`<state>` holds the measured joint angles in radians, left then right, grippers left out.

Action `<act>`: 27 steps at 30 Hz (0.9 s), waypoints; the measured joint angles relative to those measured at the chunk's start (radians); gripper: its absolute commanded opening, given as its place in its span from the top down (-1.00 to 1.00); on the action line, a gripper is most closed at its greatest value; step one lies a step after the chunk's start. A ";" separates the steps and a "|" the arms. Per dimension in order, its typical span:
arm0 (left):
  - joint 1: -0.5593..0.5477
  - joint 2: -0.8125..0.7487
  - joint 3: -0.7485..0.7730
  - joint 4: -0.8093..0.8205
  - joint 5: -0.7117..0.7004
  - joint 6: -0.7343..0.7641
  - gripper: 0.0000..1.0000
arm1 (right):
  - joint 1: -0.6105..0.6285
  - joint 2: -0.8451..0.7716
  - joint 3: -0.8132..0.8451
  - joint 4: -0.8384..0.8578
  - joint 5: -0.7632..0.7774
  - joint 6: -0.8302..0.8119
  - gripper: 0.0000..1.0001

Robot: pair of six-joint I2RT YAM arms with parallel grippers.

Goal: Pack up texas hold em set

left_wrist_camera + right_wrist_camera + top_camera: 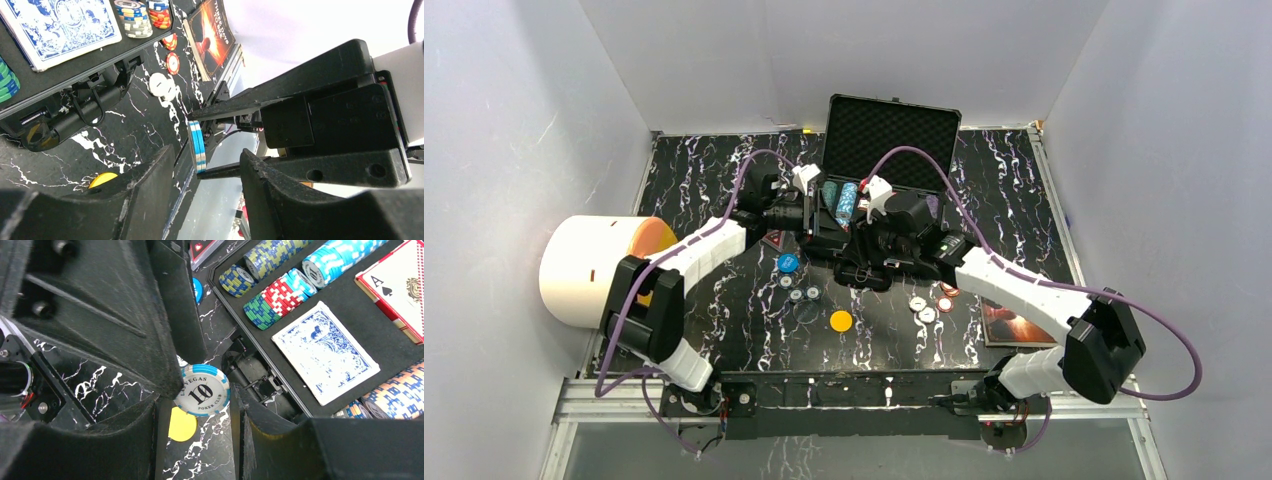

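As the right gripper [200, 400] pinches the blue ten-value chips [202, 390] by their rims above the counter [100, 385], just before the open case [352, 310], the left gripper [206, 152], jaws apart either side, should close squarely on their faces. Release the right only afterwards.

From above, the left arm [694, 250] and right arm [1024, 290] meet over the black case [892, 125] and cover most of its tray, and the loose chips [796, 295] on the counter [714, 170] are too small to read. In the left wrist view the blue card deck [65, 27] runs off the top edge, and the yellow disc [102, 178] sits half behind the left hand's [207, 162] finger. In the right wrist view the red card deck [400, 285] is cut by the right edge, and a blue-and-white chip [202, 390] overlaps the disc.
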<state>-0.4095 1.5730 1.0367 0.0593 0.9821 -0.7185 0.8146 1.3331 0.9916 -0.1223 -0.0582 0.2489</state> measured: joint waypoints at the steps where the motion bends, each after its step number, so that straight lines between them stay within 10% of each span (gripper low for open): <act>1: 0.000 0.006 0.000 -0.001 0.005 -0.001 0.13 | 0.000 0.006 0.003 0.000 -0.007 -0.004 0.05; 20: 0.012 0.030 0.069 -0.218 0.042 0.210 1.00 | 0.004 0.063 0.048 -0.016 -0.080 -0.026 0.03; 27: 0.014 0.040 0.082 -0.256 0.024 0.246 1.00 | 0.004 0.090 0.069 -0.038 -0.084 -0.028 -0.28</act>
<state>-0.3958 1.6135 1.1183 -0.1963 1.0065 -0.4725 0.8188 1.4231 1.0611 -0.1600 -0.1417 0.2211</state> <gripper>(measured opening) 0.047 0.532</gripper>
